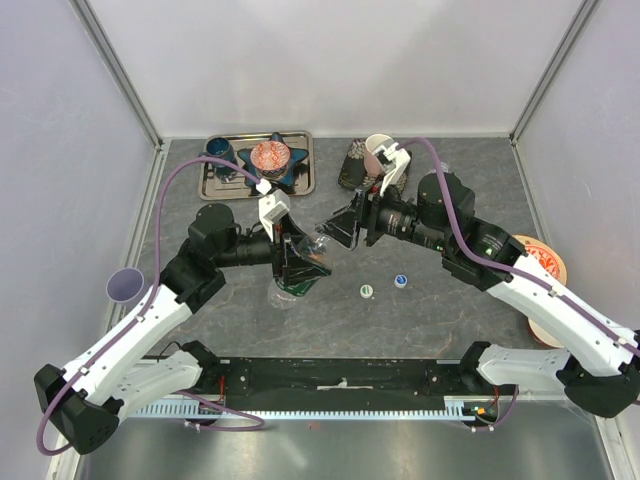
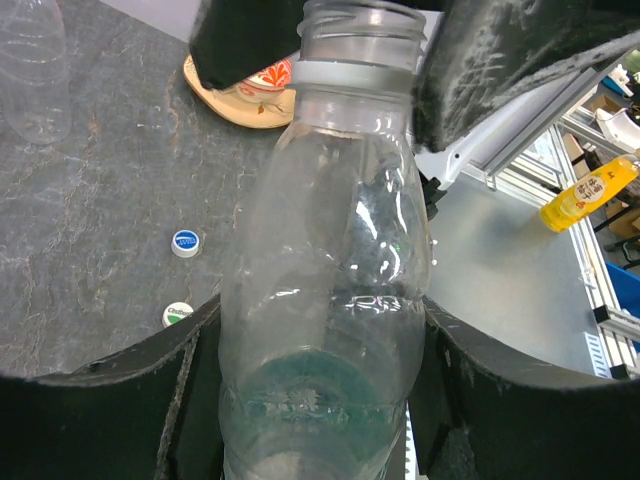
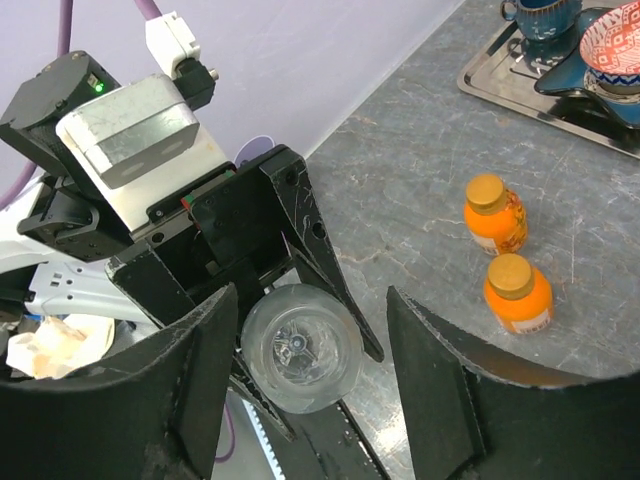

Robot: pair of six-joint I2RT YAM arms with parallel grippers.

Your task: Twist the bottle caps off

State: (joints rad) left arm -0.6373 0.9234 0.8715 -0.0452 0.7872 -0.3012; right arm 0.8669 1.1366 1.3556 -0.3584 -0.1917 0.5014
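Bottle caps [image 1: 367, 291]: two loose at frame centre; orange caps [image 3: 486, 190] screwed on, frame right. My left gripper [image 1: 300, 268] clamps the opened bottle [image 2: 330, 280]; right gripper [image 3: 312, 300] wide. Risk: smooth bottle slipping free.

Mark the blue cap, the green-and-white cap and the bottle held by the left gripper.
blue cap [image 2: 185, 242]: left wrist view, top face.
green-and-white cap [image 2: 178, 314]: left wrist view, top face.
held bottle [image 2: 330, 330]: left wrist view, mid body.

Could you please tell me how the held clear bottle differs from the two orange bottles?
The clear bottle is uncapped; the orange bottles are capped. The clear bottle is gripped by the left hand; the orange bottles stand free on the table. All are plastic bottles.
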